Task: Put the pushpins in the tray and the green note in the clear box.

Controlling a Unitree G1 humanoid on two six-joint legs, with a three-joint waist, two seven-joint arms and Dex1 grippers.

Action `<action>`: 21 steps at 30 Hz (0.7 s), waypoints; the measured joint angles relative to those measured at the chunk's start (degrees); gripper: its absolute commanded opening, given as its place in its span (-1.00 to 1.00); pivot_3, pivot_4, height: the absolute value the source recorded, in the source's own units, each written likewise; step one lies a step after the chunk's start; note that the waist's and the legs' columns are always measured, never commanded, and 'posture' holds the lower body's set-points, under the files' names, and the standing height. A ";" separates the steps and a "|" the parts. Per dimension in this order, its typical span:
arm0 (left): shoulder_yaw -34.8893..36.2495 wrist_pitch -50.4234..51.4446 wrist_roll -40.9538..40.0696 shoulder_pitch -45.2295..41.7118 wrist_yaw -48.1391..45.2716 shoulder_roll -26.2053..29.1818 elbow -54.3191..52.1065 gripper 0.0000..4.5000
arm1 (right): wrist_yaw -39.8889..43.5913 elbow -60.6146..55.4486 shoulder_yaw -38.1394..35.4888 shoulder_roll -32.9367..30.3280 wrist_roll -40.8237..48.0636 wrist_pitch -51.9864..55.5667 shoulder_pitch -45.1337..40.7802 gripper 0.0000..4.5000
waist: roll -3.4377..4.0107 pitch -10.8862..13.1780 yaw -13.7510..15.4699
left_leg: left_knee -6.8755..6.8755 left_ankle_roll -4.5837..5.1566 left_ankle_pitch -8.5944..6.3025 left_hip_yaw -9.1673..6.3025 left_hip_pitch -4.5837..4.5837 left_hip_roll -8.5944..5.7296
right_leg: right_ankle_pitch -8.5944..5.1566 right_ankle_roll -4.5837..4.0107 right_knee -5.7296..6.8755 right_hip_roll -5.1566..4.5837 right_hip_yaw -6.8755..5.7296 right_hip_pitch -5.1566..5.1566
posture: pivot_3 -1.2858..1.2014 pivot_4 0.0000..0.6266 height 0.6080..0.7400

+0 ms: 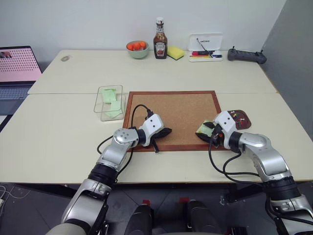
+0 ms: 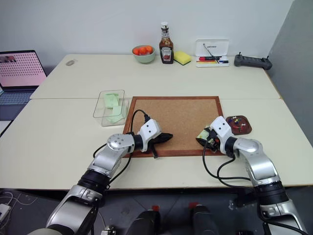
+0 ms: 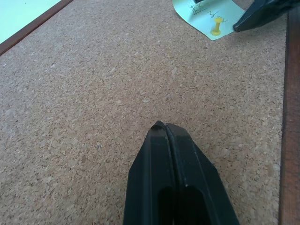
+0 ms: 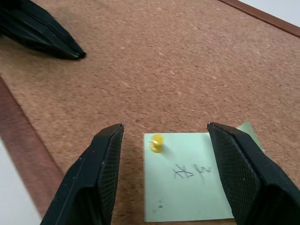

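Note:
A pale green note [image 4: 187,187] with scribbled marks lies on the cork board [image 1: 181,112] near its front right corner. A yellow pushpin [image 4: 156,143] pins it down. My right gripper [image 4: 165,129] stands open just over the note, one finger on each side of the pin. On the board's front left part rests my left gripper [image 3: 162,125], shut and empty. The dark reddish tray [image 1: 246,125] sits right of the board with a few pushpins [image 2: 236,120] in it. The clear box [image 1: 100,100] stands left of the board and holds green notes [image 1: 111,98].
Along the table's far edge stand a bowl of oranges [image 1: 138,48], a ketchup bottle [image 1: 160,39], a yellow sponge [image 1: 175,52], a white pen tray [image 1: 205,46] and a black controller [image 1: 247,56]. A laptop [image 1: 17,73] sits at the far left.

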 measured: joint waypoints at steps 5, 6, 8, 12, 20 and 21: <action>0.01 0.04 0.00 0.20 0.09 0.07 -0.54 -1.00 | 0.49 2.19 0.82 0.11 -1.12 -1.42 -0.09 -0.40 | 0.00 0.00 -0.08 | 0.00 0.00 0.00 0.02 0.00 0.00 | 0.00 0.00 0.00 0.00 0.01 -0.01 | 0.03 -0.52 1.00; 0.01 0.05 0.00 0.21 0.12 0.07 -0.56 -1.00 | 0.54 2.23 0.84 0.16 -1.15 -1.56 -0.09 -0.48 | 0.00 0.00 -0.08 | 0.00 0.00 0.00 0.01 0.00 0.00 | 0.00 0.00 0.00 0.00 0.01 -0.01 | 0.03 -0.52 1.00; 0.01 0.06 0.00 0.27 0.18 0.07 -0.64 -1.00 | 0.71 2.23 0.84 0.17 -1.20 -1.81 -0.09 -0.65 | 0.00 0.00 -0.08 | 0.00 0.00 0.00 0.01 0.00 0.00 | 0.00 0.00 0.00 0.00 0.01 -0.01 | 0.03 -0.52 1.00; 0.00 0.07 0.00 0.31 0.51 0.07 -0.71 -1.00 | 1.57 2.24 1.12 0.18 -1.37 -1.92 -0.08 -0.96 | 0.00 0.00 -0.08 | 0.00 0.00 0.00 0.01 0.00 0.00 | 0.00 0.00 0.00 0.00 0.01 -0.01 | 0.03 -0.52 1.00; -0.01 0.07 0.00 0.31 0.58 0.06 -0.69 -1.00 | 2.42 1.52 1.24 -0.24 -1.51 -1.97 0.04 -0.99 | 0.00 0.00 -0.05 | 0.00 0.00 0.00 0.00 -0.01 0.00 | 0.00 0.00 0.00 0.00 0.01 -0.02 | 0.03 -0.52 1.00; -0.01 0.07 0.00 0.31 0.58 0.06 -0.68 -1.00 | 2.48 1.38 1.24 -0.30 -1.51 -1.96 0.04 -0.99 | 0.00 0.00 -0.04 | -0.01 0.00 0.00 0.00 -0.02 0.00 | 0.00 0.00 0.00 0.00 0.00 -0.03 | 0.03 -0.52 1.00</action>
